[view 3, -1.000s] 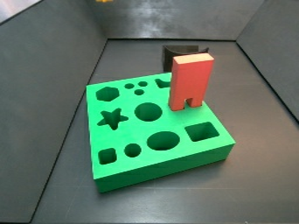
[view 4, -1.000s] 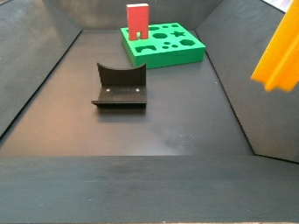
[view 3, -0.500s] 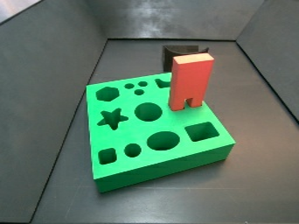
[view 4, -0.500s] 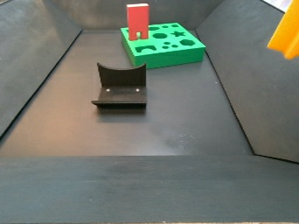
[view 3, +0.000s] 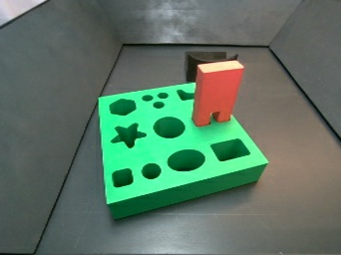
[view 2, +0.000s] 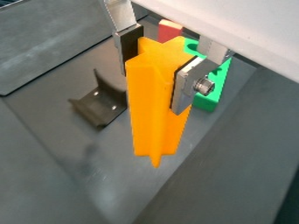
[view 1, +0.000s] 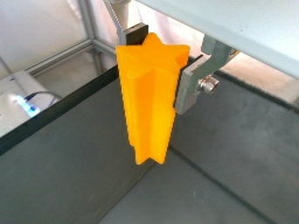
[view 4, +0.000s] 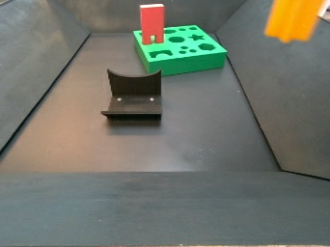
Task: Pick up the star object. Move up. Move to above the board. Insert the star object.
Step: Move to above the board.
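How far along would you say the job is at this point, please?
Done: the tool has the star piece clamped and raised, off the floor in both wrist views. In hand: carrying it toward the green board, still at the frame's top edge in a side view. Left: insertion; the star hole is empty.

Gripper (view 1: 160, 83) aloft, silver fingers (view 2: 187, 86) clamped on the star object (view 1: 149, 105).

Star object (view 1: 147, 101) (upright) in tool (view 1: 163, 54)
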### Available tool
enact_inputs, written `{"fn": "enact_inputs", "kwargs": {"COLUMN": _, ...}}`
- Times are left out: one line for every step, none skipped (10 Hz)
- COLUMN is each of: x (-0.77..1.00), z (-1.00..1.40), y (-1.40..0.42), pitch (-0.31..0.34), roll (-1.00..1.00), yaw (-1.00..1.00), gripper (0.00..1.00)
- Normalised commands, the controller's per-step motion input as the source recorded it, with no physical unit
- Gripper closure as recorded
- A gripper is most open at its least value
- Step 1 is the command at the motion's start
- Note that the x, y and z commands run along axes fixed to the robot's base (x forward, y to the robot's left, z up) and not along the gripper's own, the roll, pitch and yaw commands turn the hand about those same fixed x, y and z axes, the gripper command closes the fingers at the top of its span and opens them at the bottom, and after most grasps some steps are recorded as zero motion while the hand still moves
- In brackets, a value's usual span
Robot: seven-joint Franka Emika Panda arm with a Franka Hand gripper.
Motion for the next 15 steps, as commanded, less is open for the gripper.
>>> {"fn": "enact_inputs", "kwargs": {"x": 0.34, "z": -0.01, "y": -1.00, "pitch": 0.145, "roll": 0.02, "yaw": 0.07, "gripper": 1.00}}
{"fn": "enact_inputs", "kwargs": {"x": 0.34, "z": -0.01, "y": -1.00, "pitch": 0.117, "roll": 0.00, "yaw": 0.04, "gripper": 1.00}}
{"fn": "enact_inputs", "kwargs": {"x": 0.35, "z": -0.01, "y": -1.00, "pitch": 0.105, "roll": -0.01, "yaw": 0.03, "gripper": 1.00}}
{"fn": "enact_inputs", "kwargs": {"x": 0.36, "z": -0.01, "y": -1.00, "pitch": 0.098, "roll": 0.01, "yaw": 0.02, "gripper": 1.00}}
{"fn": "enact_inputs", "kwargs": {"x": 0.36, "z": -0.01, "y": -1.00, "pitch": 0.085, "roll": -0.03, "yaw": 0.01, "gripper": 1.00}}
{"fn": "enact_inputs", "kwargs": {"x": 0.37, "z": -0.01, "y": -1.00, "pitch": 0.073, "roll": 0.00, "yaw": 0.01, "gripper": 1.00}}
{"fn": "enact_inputs", "kwargs": {"x": 0.37, "z": -0.01, "y": -1.00, "pitch": 0.068, "roll": 0.01, "yaw": 0.02, "gripper": 1.00}}
{"fn": "enact_inputs", "kwargs": {"x": 0.39, "z": -0.01, "y": -1.00, "pitch": 0.062, "roll": -0.01, "yaw": 0.01, "gripper": 1.00}}
{"fn": "enact_inputs", "kwargs": {"x": 0.39, "z": -0.01, "y": -1.00, "pitch": 0.053, "roll": 0.00, "yaw": 0.01, "gripper": 1.00}}
{"fn": "enact_inputs", "kwargs": {"x": 0.40, "z": -0.01, "y": -1.00, "pitch": 0.052, "roll": 0.00, "yaw": 0.00, "gripper": 1.00}}
{"fn": "enact_inputs", "kwargs": {"x": 0.42, "z": -0.01, "y": -1.00, "pitch": 0.052, "roll": -0.01, "yaw": 0.01, "gripper": 1.00}}
{"fn": "enact_inputs", "kwargs": {"x": 0.43, "z": -0.01, "y": -1.00, "pitch": 0.055, "roll": -0.01, "yaw": 0.01, "gripper": 1.00}}
{"fn": "enact_inputs", "kwargs": {"x": 0.43, "z": 0.00, "y": -1.00, "pitch": 0.055, "roll": -0.01, "yaw": 0.01, "gripper": 1.00}}
{"fn": "enact_inputs", "kwargs": {"x": 0.45, "z": 0.00, "y": -0.95, "pitch": 0.059, "roll": 0.01, "yaw": 0.00, "gripper": 1.00}}
{"fn": "enact_inputs", "kwargs": {"x": 0.38, "z": 0.01, "y": -0.78, "pitch": 0.061, "roll": 0.01, "yaw": 0.01, "gripper": 1.00}}
